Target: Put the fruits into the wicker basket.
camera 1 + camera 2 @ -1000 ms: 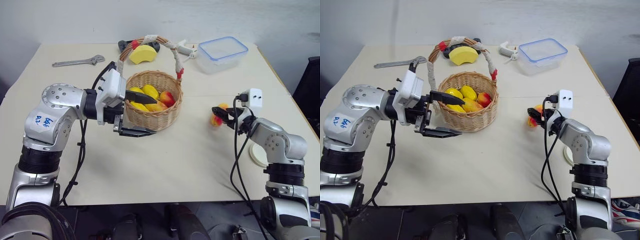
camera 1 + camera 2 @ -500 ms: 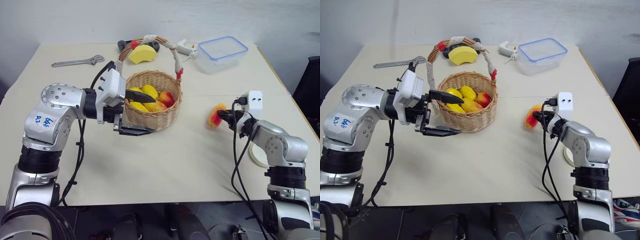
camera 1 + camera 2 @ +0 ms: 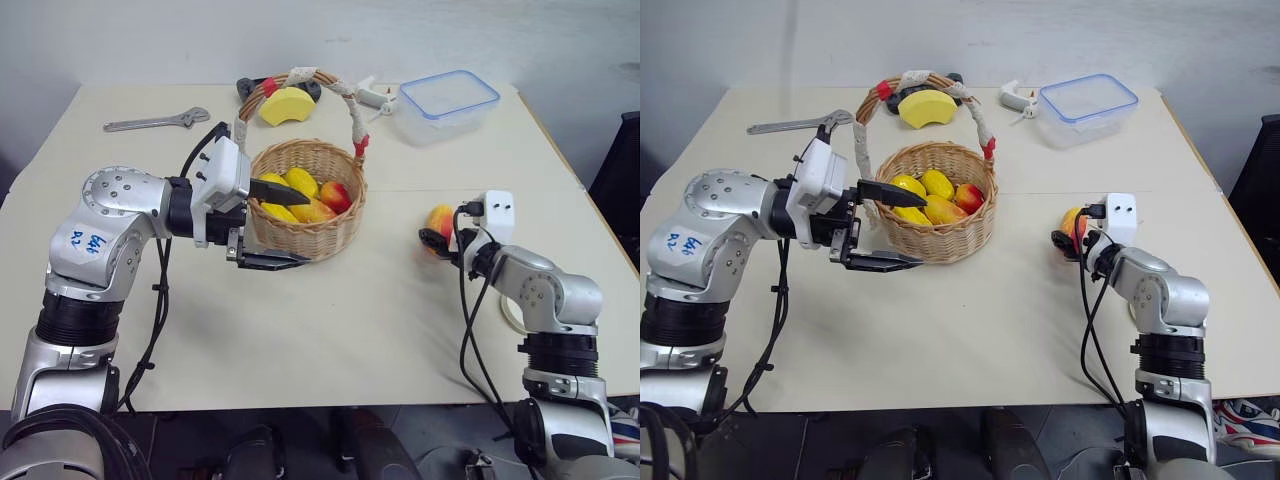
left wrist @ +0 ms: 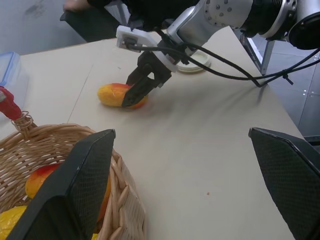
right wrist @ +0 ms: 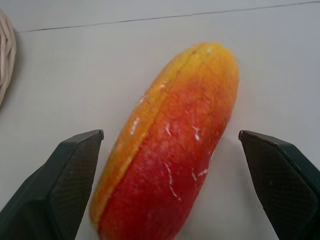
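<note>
Wrench point(image 3: 157, 123); yellow half-round block point(image 3: 285, 106); clear blue-rimmed box point(image 3: 447, 104) on table point(image 3: 330, 330)

Yellow-orange, red-blushed mango point(image 5: 170, 150); light-brown woven basket point(image 3: 305, 235), handle white with red bands

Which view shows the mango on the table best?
The right wrist view: the mango lies between open right gripper fingers. Left wrist view shows it small and partly covered by a right gripper finger; eye views have it partly hidden.
</note>
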